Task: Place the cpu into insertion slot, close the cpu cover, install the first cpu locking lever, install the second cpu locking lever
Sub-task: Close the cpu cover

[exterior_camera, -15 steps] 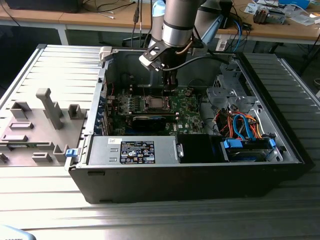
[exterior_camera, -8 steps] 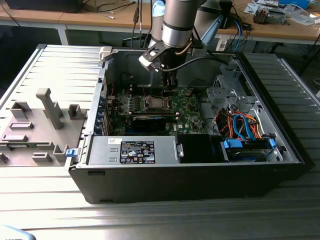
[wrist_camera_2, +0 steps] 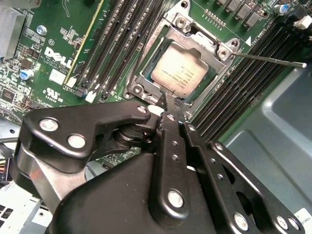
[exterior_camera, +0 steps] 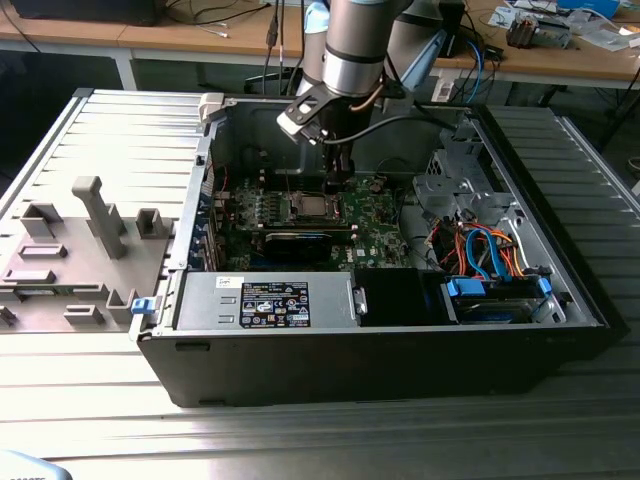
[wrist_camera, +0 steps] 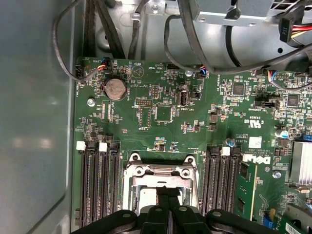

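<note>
Clenched, the black claw (wrist_camera_2: 168, 101) touches the silvery square cover frame (wrist_camera_2: 197, 36); its window shows the silver-grey square cpu (wrist_camera_2: 178, 68) seated in the green motherboard's (wrist_camera_2: 63, 29) insertion slot (wrist_camera_2: 138, 90), at seven o'clock from the claw in the exterior view.

Seen at the upper middle of the exterior view as a silver-grey arm (exterior_camera: 355, 40), last section upright, cables trailing off the wrist (exterior_camera: 335, 85). Below that, pointing straight down, a black gripper (exterior_camera: 340, 172), narrow and dark. Shown close up in both wrist views as the same gripper (wrist_camera_2: 170, 103) (wrist_camera: 168, 191): black link bars studded with silver bolts, spreading wide at the base. Slim fingers (wrist_camera_2: 168, 146) pressed side by side, tips drawn together, no gap showing between them.
</note>
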Tool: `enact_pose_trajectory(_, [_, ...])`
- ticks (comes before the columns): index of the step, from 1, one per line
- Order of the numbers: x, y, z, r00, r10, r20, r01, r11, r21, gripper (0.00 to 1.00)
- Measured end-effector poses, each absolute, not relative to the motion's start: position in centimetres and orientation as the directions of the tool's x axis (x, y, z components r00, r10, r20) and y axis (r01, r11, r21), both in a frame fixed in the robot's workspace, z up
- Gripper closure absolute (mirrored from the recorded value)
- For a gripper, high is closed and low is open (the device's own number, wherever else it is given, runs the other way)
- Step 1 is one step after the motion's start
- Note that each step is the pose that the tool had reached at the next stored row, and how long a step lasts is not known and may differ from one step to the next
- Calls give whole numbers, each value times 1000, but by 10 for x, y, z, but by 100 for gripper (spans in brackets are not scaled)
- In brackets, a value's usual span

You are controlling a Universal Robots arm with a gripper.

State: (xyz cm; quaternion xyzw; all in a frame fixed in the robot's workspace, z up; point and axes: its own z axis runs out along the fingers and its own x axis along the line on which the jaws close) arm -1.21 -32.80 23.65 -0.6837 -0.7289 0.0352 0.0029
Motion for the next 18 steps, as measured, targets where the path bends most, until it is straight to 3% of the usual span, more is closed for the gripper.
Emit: enact_pose_trajectory(18, [-13,-328,232,-65,997,-44,997,63,-55,89])
